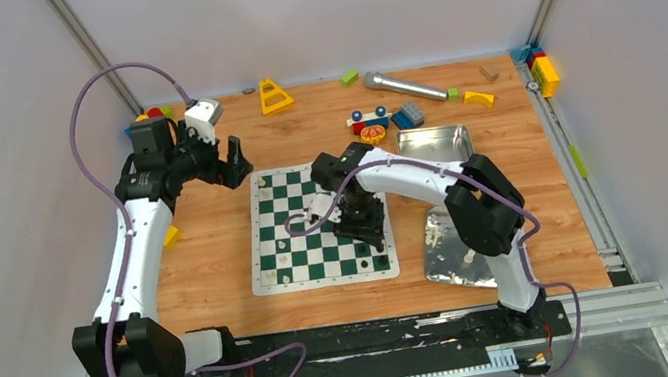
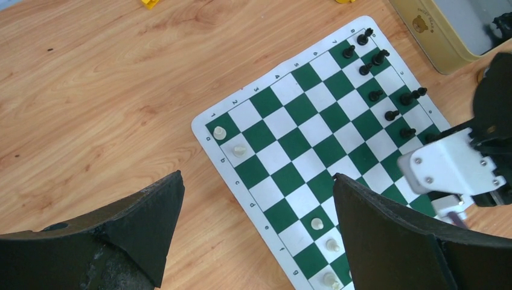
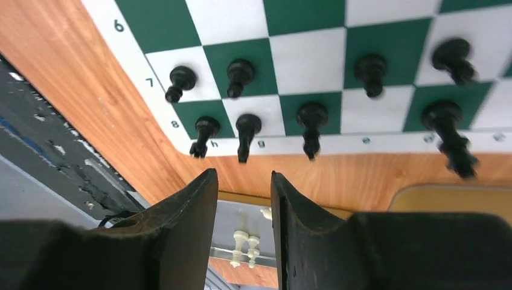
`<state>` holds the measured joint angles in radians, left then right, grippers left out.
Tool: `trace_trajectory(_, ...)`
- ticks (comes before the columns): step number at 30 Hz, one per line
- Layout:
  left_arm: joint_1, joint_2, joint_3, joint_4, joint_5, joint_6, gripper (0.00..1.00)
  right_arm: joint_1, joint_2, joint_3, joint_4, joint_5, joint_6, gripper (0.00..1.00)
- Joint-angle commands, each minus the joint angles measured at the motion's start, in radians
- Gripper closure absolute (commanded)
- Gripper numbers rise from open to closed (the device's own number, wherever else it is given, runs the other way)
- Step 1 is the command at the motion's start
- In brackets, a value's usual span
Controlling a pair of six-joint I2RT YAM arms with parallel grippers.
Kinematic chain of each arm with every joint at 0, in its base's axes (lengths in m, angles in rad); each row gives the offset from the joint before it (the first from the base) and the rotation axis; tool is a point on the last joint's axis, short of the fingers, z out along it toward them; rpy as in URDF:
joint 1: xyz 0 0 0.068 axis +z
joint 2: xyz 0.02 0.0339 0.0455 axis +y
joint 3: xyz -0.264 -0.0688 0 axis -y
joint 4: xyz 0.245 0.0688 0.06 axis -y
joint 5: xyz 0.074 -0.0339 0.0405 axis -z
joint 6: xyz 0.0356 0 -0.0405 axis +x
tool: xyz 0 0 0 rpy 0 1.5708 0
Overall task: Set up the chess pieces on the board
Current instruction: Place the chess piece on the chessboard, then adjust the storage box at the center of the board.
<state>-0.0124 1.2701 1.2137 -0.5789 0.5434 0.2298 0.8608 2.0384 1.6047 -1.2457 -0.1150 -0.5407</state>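
Note:
The green-and-white board (image 1: 301, 226) lies mid-table. Several black chess pieces (image 3: 247, 127) stand on its last two rows, right under my right gripper (image 3: 243, 178). That gripper is narrowly open and empty, low over the board's right edge (image 1: 371, 226). Cream-white pieces (image 2: 316, 223) stand along the opposite rows, with two more at a corner (image 2: 220, 131). My left gripper (image 2: 256, 181) is wide open and empty, hovering above the board's far-left corner (image 1: 233, 161). More white pieces (image 3: 241, 244) lie in a silver tin (image 1: 457, 252) seen between the right fingers.
A second open tin (image 1: 434, 144) sits right of the board's far corner. Toy blocks, a toy car (image 1: 368, 121), a yellow triangle (image 1: 274, 96) and a silver microphone (image 1: 403, 86) lie along the back. A yellow block (image 1: 172, 236) is left of the board.

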Motion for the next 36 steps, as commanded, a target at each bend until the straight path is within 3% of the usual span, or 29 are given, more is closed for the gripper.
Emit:
trace_trajectory(1, 0.008, -0.028, 0.007, 0.024, 0.029, -0.015, 0.0, -0.08, -0.157, 0.069, -0.012, -0.065, 0.053, 0.61)
trace_trajectory(9, 0.008, -0.007, 0.03, 0.007, 0.054, -0.02, 0.0, -0.445, -0.28, 0.078, 0.098, -0.167, 0.158, 0.55)
trace_trajectory(16, 0.008, 0.021, 0.039, 0.004, 0.052, -0.027, 0.0, -0.693, -0.197, 0.063, 0.243, -0.12, 0.222, 0.54)
trace_trajectory(24, 0.008, 0.051, 0.034, 0.007, 0.073, -0.014, 0.0, -0.737, -0.092, -0.014, 0.313, -0.112, 0.208, 0.62)
trace_trajectory(36, 0.008, 0.159, 0.082, -0.027, 0.177, 0.083, 0.0, -0.722, -0.221, -0.27, 0.355, -0.2, 0.173, 0.64)
